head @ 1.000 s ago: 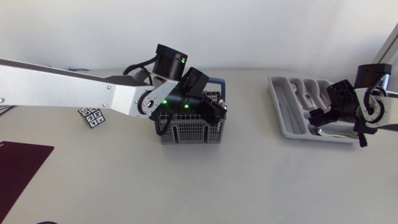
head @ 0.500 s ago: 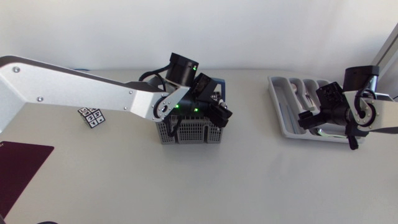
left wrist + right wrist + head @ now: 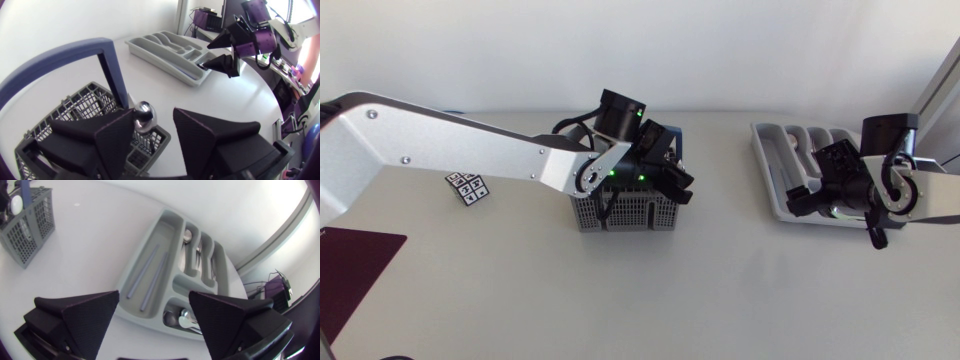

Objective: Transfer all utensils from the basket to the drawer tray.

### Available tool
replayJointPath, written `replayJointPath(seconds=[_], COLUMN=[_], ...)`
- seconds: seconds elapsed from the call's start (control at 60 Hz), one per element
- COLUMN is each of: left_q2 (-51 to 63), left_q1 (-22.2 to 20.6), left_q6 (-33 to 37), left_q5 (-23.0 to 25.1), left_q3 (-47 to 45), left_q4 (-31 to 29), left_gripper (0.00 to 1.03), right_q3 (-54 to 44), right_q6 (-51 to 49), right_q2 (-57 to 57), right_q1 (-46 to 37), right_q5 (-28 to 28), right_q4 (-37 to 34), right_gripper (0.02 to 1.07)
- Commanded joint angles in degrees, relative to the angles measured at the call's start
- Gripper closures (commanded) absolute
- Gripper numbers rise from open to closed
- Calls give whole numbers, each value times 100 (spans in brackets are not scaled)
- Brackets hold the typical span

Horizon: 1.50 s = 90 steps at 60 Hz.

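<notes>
The grey mesh basket (image 3: 620, 212) with a blue handle (image 3: 60, 60) stands mid-table. My left gripper (image 3: 670, 182) hangs over its right side. In the left wrist view a shiny rounded utensil end (image 3: 144, 117) rises from the basket (image 3: 75, 110) between the fingers of the left gripper (image 3: 154, 132). It touches one finger, and a gap separates it from the other. The grey drawer tray (image 3: 772, 170) lies at the right and holds spoons (image 3: 187, 235), forks (image 3: 205, 255) and two long sticks (image 3: 147, 272). My right gripper (image 3: 807, 200) is open and empty over the tray's near end.
A small black-and-white marker tag (image 3: 467, 187) lies left of the basket. A dark maroon mat (image 3: 350, 265) covers the table's front left corner. Bare table stretches between basket and tray (image 3: 134, 265).
My left gripper has shifted slightly right over the basket and its fingers have narrowed around the utensil end. The right arm has slid left along the tray.
</notes>
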Motion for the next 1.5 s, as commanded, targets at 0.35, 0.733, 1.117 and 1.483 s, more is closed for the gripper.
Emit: replayJointPath(seconds=[0.35,0.733,1.117,1.483], left_q2=[190,23,-390,-540], left_q1=[150,344,520,607], left_q6=[-279,-587,-1097,-1237], left_q5=[192,561,1124,1282], left_q3=[164,217,314,357], left_q4=[70,0,-282,-589], left_gripper=[87,91,91,86], right_q3=[-401,-454,-471,-489], right_q6=[306,332,332,324], right_q2=[-670,-697,-785,-793], right_q1=[778,893,1121,1235], right_q5=[-559,-542,-498,-454], right_q4=[-81,-81,-125,-151], right_gripper=[7,7,7,7])
